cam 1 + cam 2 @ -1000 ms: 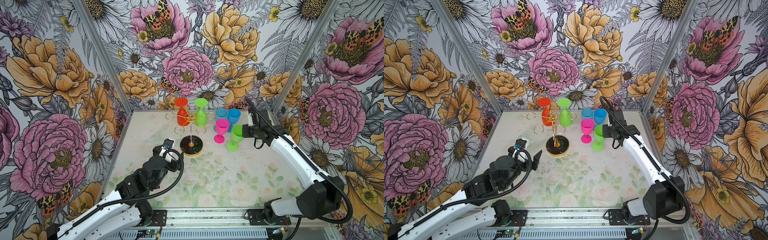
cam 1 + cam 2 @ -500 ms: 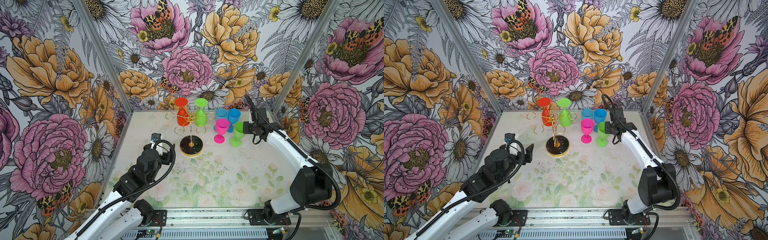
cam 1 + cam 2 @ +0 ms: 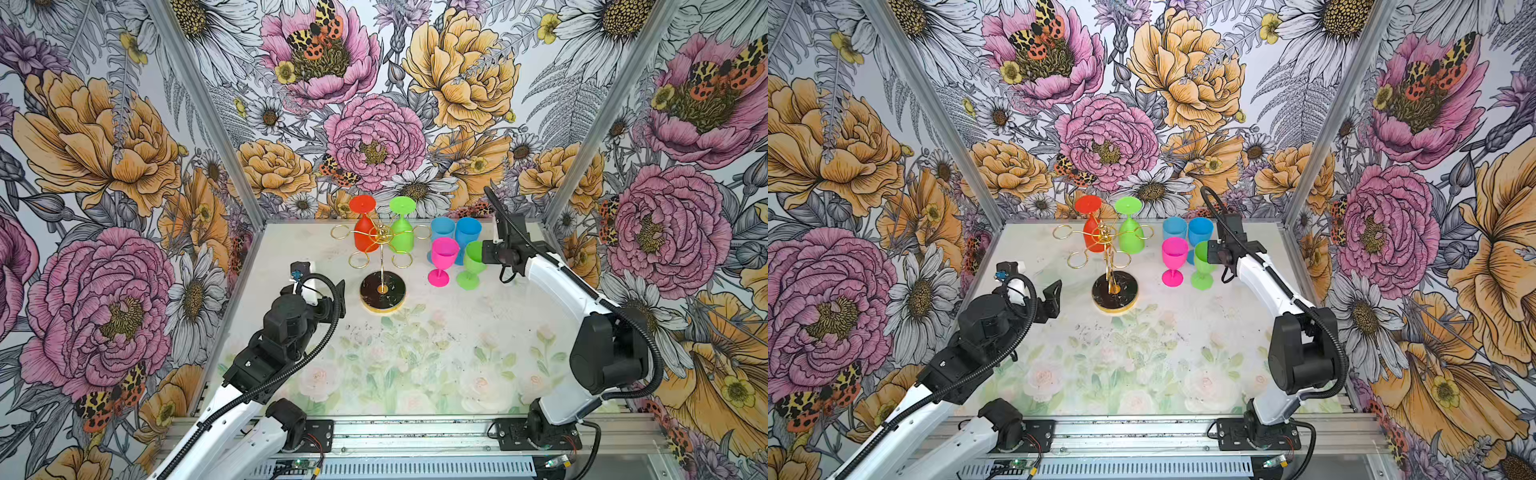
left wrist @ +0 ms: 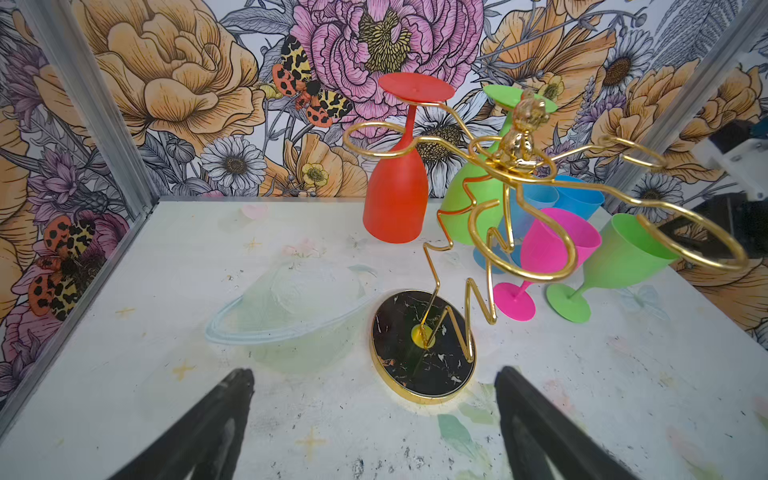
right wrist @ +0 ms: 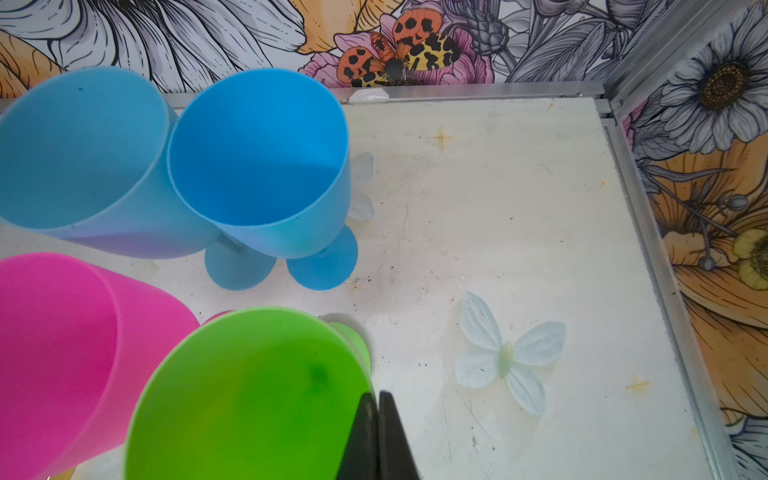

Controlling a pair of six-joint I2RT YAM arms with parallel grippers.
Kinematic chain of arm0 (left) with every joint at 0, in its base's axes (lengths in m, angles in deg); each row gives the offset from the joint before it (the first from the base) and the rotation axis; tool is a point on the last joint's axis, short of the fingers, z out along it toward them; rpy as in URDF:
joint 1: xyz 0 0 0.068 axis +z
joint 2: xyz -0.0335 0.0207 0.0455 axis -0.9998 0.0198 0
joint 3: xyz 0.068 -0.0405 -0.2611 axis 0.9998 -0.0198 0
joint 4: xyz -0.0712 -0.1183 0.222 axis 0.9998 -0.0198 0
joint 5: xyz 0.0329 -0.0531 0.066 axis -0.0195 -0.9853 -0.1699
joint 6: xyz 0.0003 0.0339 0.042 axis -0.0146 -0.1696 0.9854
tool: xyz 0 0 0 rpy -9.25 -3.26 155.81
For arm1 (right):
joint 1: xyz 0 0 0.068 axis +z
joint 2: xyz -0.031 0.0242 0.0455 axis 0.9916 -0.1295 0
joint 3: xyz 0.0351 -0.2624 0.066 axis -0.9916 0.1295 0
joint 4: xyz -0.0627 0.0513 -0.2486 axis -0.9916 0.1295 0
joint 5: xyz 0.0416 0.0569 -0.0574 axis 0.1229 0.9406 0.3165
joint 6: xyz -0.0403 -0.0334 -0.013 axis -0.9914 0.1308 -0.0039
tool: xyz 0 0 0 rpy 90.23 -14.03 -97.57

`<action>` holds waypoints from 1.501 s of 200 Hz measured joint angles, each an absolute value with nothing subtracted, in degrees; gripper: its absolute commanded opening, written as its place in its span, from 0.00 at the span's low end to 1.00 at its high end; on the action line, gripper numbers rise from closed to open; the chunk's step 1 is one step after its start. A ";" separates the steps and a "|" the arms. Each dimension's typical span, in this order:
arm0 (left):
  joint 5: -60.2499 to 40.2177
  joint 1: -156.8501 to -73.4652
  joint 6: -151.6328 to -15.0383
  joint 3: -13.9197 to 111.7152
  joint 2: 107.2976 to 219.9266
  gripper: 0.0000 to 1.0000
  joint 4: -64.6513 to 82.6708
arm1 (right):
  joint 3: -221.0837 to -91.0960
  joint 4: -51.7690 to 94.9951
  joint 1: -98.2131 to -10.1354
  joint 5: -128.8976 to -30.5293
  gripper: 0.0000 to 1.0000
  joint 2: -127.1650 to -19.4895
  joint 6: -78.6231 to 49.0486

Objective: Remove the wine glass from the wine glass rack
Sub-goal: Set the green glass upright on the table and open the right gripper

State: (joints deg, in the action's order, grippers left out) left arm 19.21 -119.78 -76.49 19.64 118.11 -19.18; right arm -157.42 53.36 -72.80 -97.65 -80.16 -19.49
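White links (image 3: 557, 282), black joints (image 3: 609, 359), ribbed black cable (image 3: 657, 365) along each arm, tapered black tool fingers (image 4: 216, 419)

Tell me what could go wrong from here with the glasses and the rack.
1. The right gripper pinches the rim of the tilted green glass, close beside the pink glass; released while leaning, it may topple into the pink one.
2. The red glass and the hanging green glass both hang on the far side of the wine glass rack; a sideways pull from the open left gripper might tip the thin stand.
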 measured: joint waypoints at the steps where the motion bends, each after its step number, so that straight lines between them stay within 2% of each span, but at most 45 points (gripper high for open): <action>1: 19.17 -119.76 -76.51 19.64 118.11 0.94 -19.15 | -157.51 53.31 -72.80 -97.65 0.00 -80.22 -19.51; 225: 15.21 -117.12 -77.34 19.31 118.48 0.94 -17.65 | -161.03 52.22 -72.91 -95.11 0.00 -84.57 -18.42; 253: 15.10 -117.07 -77.34 19.31 118.48 0.94 -17.65 | -161.05 52.18 -72.91 -94.30 0.11 -84.57 -18.36; 300: 15.10 -117.07 -77.34 19.31 118.66 0.95 -17.65 | -161.05 52.18 -72.91 -93.32 0.20 -84.57 -17.98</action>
